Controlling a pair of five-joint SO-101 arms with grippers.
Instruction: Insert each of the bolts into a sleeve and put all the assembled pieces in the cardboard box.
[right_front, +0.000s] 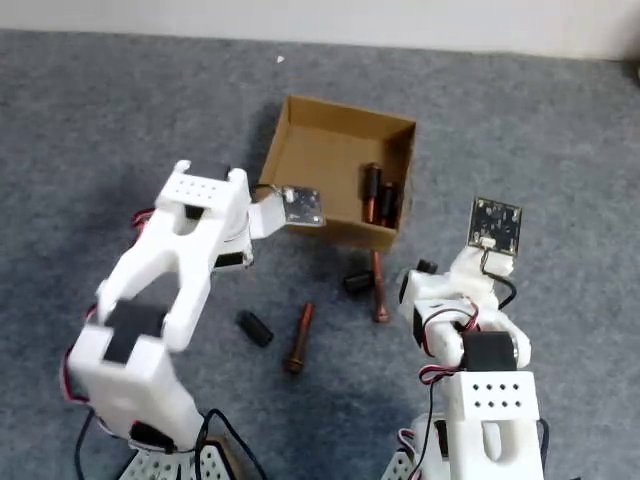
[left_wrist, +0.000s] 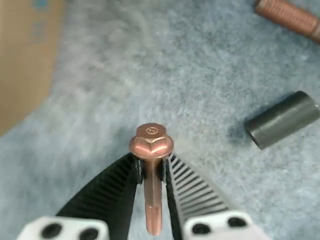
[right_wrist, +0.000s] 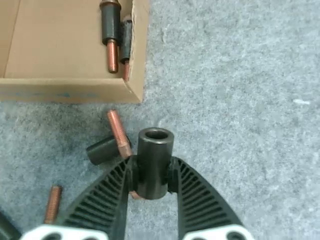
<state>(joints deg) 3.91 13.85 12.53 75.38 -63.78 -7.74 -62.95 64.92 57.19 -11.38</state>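
Observation:
My left gripper (left_wrist: 152, 162) is shut on a copper bolt (left_wrist: 151, 142), whose hex head points up toward the camera. In the high view the left arm's wrist (right_front: 285, 207) hangs by the front left corner of the cardboard box (right_front: 300, 135). A black sleeve (right_wrist: 154, 150) stands upright in my right gripper (right_wrist: 152, 165), which is shut on it, to the right of the box's front. Two assembled pieces (right_front: 378, 195) lie inside the box. On the carpet lie a loose bolt (right_front: 299, 338), a sleeve (right_front: 255, 328), another sleeve (right_front: 360, 282) and a second bolt (right_front: 380, 290).
Grey carpet covers the whole work surface. The box's front wall (right_wrist: 70, 90) stands just beyond the right gripper. Open carpet stretches to the right of the box and at the far left.

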